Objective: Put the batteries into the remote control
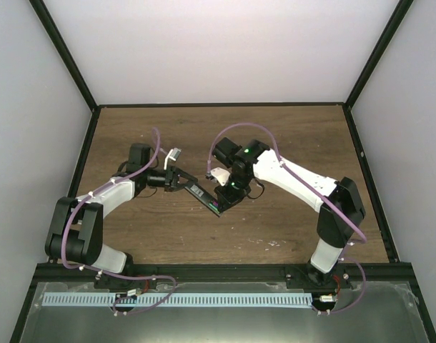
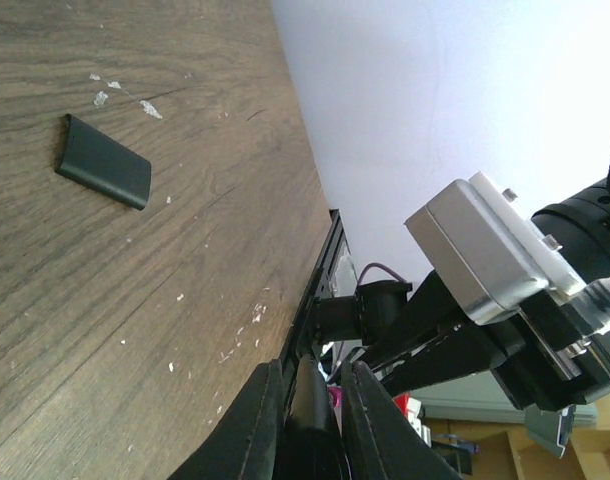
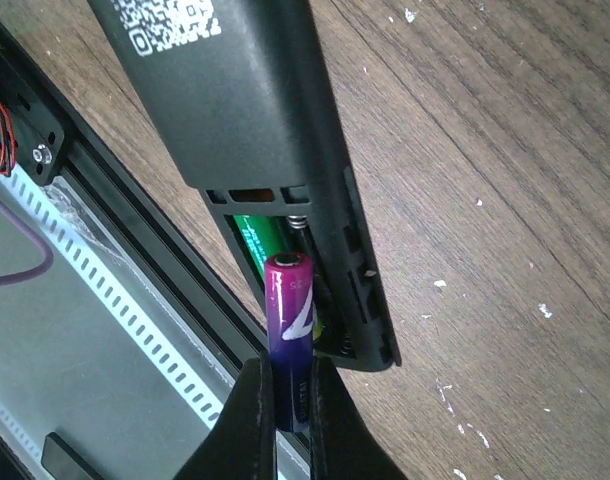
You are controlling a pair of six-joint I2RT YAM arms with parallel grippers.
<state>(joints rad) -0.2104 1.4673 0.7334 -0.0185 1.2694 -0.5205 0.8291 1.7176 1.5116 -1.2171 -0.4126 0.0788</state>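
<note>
The black remote control [image 1: 204, 196] is held above the table between the two arms, its back up and its battery bay open [image 3: 315, 270]. My left gripper [image 2: 311, 400] is shut on the remote's far end [image 2: 310, 425]. The green battery [image 3: 257, 238] lies in the bay's left slot. My right gripper [image 3: 291, 400] is shut on the purple battery [image 3: 289, 320], whose free end sits at the bay's empty slot, beside the spring. In the top view the right gripper [image 1: 229, 193] hangs over the remote's near end.
The small black battery cover [image 2: 104, 162] lies flat on the wooden table, apart from the remote. The table's black front rail [image 3: 135, 240] and a slotted grey strip [image 1: 175, 300] run along the near edge. White walls enclose the sides.
</note>
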